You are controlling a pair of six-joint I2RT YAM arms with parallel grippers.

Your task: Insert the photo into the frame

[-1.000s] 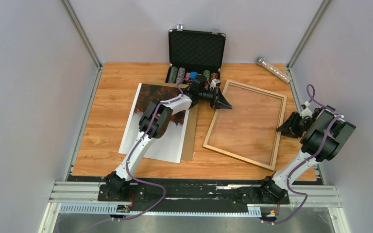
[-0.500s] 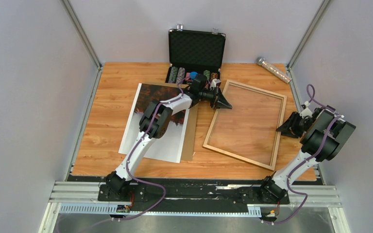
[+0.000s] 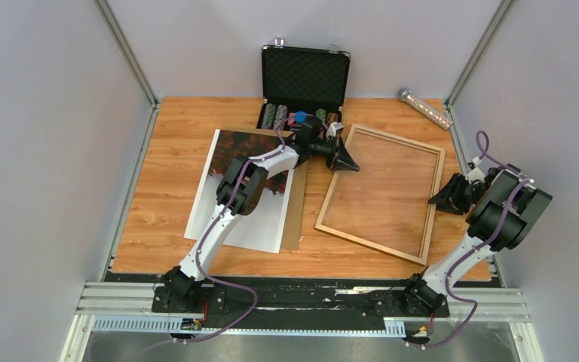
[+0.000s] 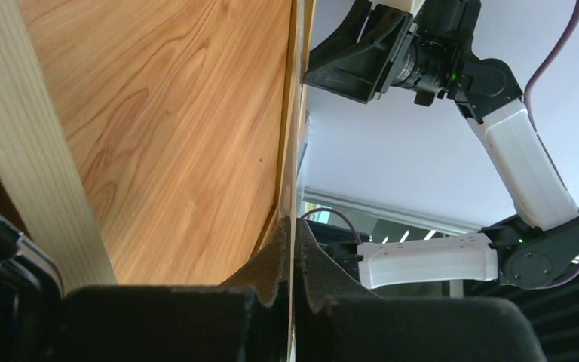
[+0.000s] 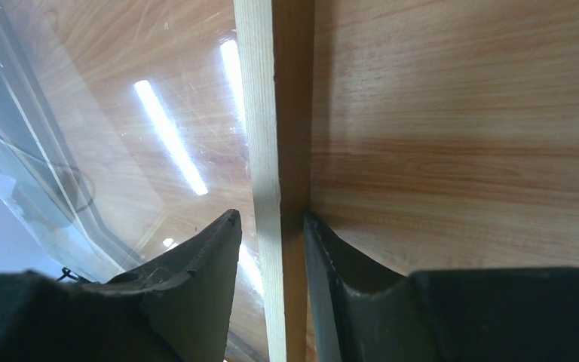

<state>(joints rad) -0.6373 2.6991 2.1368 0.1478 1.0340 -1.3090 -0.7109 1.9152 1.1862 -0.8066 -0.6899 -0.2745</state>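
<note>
Left fingers (image 3: pixel 344 160) (image 4: pixel 277 253): clenched tight. I can make out the edge of the thin clear pane between them. From above, I see them at the frame's far-left corner, pointing toward the right edge of the table (image 3: pixel 172 158).

Right fingers (image 3: pixel 445 197) (image 5: pixel 212 260): partly spread and closed around the frame's right rail. One finger is on the pane side and one on the outer side, with the rail filling the gap between them.

Frame (image 3: pixel 370 244): flat on the right half of the table. Its long axis runs from the near edge to the far edge, with the far end swung toward the right edge.

Photo (image 3: pixel 260 220): face up on the left-centre of the table, on a brown backing panel (image 3: pixel 299 211) that shows along its right side. Its long axis also runs near to far. The dark trees point to the far edge and the pale fog to the near edge. My left arm crosses over it.

Top view only: the photo, the panel and an open black case (image 3: pixel 305 75) at the far edge.

Left wrist only: a low look across the pane to the right arm (image 4: pixel 528 173), whose fingers are at the opposite rail.

Right wrist only: the rail close up, with light streaks on the pane.
</note>
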